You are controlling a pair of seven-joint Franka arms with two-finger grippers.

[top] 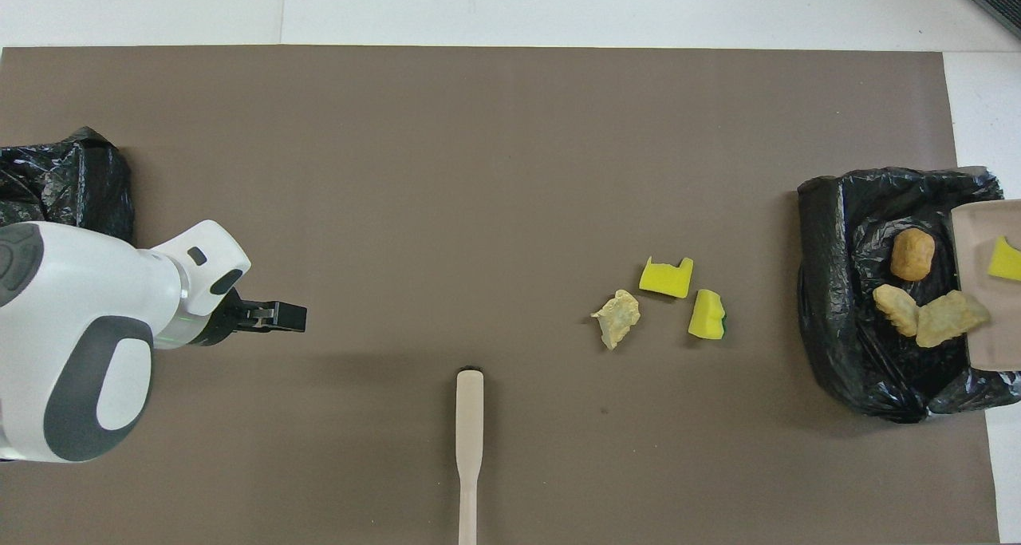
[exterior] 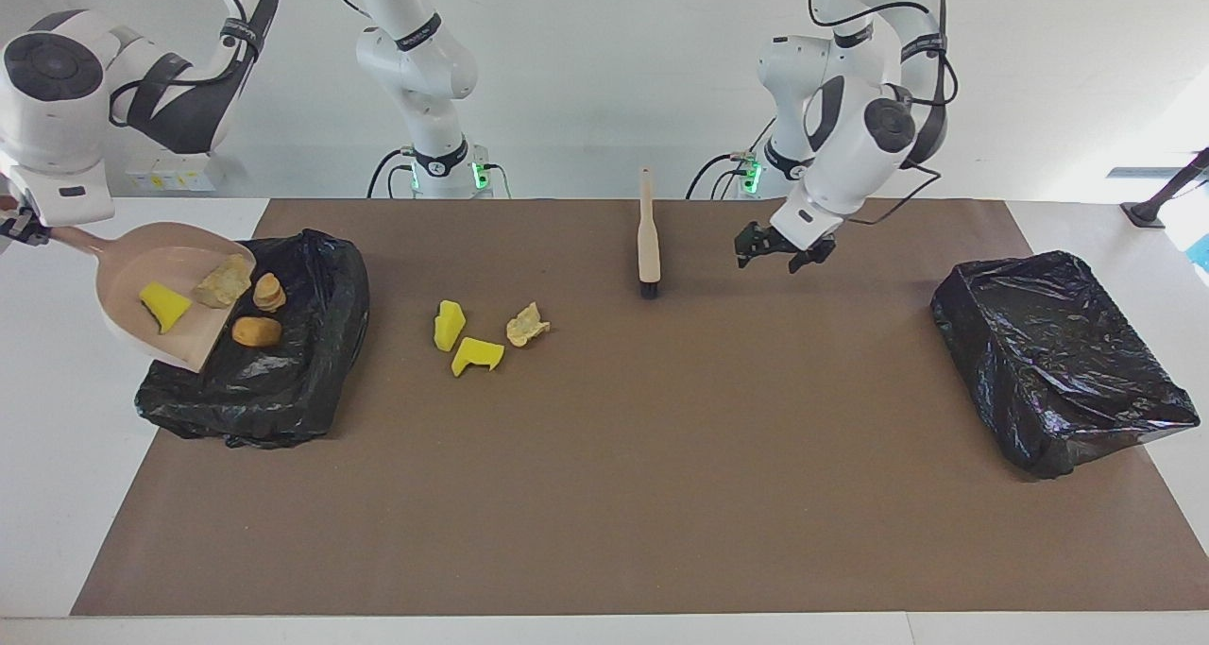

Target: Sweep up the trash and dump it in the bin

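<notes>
Your right gripper [exterior: 14,225], jaws pinching the handle, tips the dustpan [exterior: 142,277] over the bin [exterior: 312,362] at its end of the tabletop; the left gripper [exterior: 784,251] hangs spread near the brush [exterior: 648,239]. Three scraps [exterior: 482,333] lie beside the bin: light, soft, likely easier swept than pinched.

Bright, even light from above fills both views, and shadows are soft and short. The black bin liner [exterior: 1058,362] shows small glints. Focus is sharp throughout.
</notes>
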